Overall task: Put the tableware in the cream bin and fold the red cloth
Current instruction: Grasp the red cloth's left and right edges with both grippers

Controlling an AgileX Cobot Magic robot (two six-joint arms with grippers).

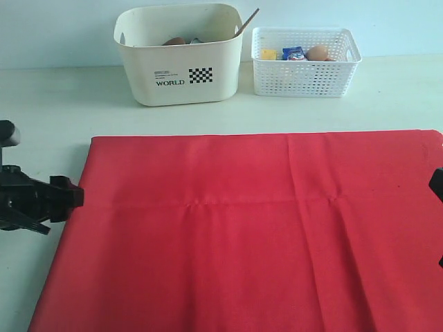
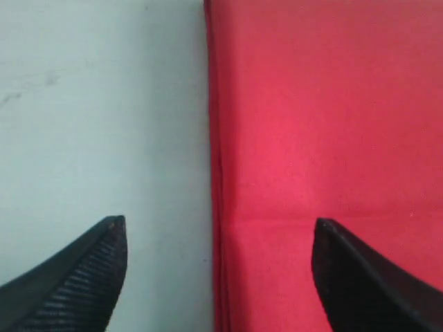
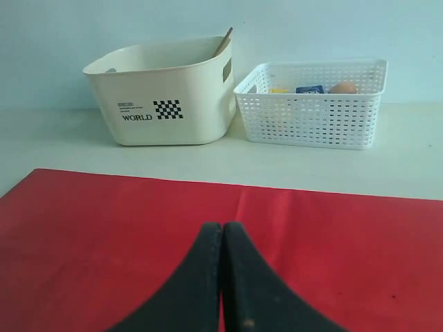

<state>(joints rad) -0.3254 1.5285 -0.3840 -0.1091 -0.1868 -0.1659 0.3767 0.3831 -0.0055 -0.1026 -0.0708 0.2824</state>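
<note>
The red cloth (image 1: 242, 228) lies flat across the near table, a crease running across its middle. Its left edge (image 2: 216, 173) shows stacked layers. My left gripper (image 2: 220, 223) is open and straddles that edge, one finger over bare table and one over the cloth; in the exterior view it sits at the cloth's left side (image 1: 69, 197). My right gripper (image 3: 222, 227) is shut with nothing between its fingers, over the cloth near its right edge (image 1: 437, 183). The cream bin (image 1: 178, 66) stands at the back. A brown plate (image 1: 174, 41) and a wooden handle (image 1: 247, 22) show inside it.
A white lattice basket (image 1: 304, 69) stands right of the cream bin, holding toy foods: cheese (image 1: 268, 54), a blue carton (image 1: 293, 52) and an egg (image 1: 318, 52). A strip of bare pale table (image 1: 208, 117) separates the bins from the cloth.
</note>
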